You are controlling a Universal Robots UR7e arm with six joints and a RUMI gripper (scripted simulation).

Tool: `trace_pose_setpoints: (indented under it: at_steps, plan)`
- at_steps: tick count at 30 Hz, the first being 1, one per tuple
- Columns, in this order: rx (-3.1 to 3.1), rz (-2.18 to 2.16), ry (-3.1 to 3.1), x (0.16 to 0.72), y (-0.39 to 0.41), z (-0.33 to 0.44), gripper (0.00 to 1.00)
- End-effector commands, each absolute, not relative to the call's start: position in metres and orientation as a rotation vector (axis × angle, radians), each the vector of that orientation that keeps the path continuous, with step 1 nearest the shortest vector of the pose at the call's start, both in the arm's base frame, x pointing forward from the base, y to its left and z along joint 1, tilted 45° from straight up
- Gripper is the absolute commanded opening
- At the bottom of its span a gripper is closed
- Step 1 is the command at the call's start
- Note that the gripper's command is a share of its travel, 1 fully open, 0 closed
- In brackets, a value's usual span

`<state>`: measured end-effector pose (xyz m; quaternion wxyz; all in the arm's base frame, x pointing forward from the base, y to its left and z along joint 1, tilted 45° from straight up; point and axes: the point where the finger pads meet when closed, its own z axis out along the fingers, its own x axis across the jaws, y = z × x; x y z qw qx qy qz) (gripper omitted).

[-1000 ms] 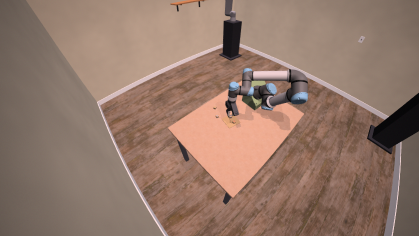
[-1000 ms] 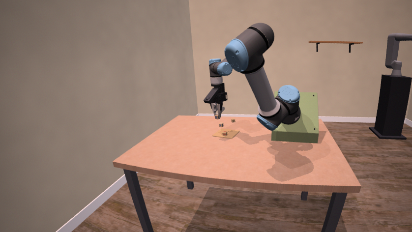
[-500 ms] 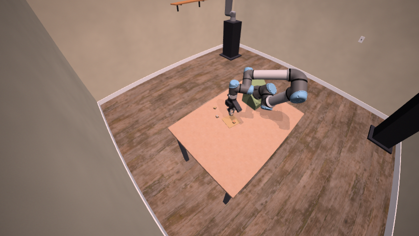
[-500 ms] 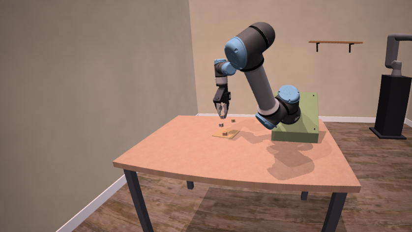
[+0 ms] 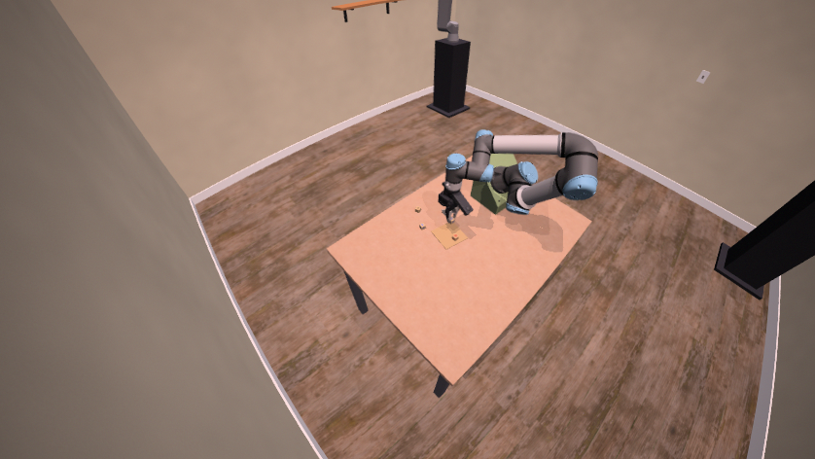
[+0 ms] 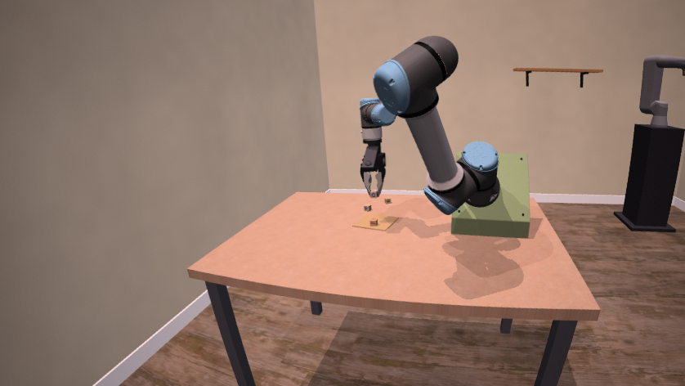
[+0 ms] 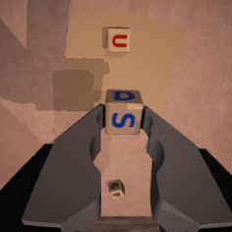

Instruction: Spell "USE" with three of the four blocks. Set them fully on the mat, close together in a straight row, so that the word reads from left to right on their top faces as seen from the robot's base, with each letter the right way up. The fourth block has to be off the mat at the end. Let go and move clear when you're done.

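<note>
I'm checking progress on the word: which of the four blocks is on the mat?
The block with the red U on top; the other three are off the mat's surface, one held up in the gripper.

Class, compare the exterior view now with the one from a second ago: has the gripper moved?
Yes. Judged against the green base in that view, the gripper has shifted right, toward it.
</note>
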<state>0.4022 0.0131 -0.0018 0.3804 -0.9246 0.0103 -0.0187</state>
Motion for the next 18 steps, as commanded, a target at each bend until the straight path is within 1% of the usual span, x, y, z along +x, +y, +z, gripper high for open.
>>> trace_pose_setpoints:
  at_steps: [1, 18]
  plan:
    - [-2.36, -0.056, 0.009, 0.4009, 0.0124, -0.0023, 0.05]
    - [-2.36, -0.059, 0.002, 0.4003, 0.0123, -0.0025, 0.05]
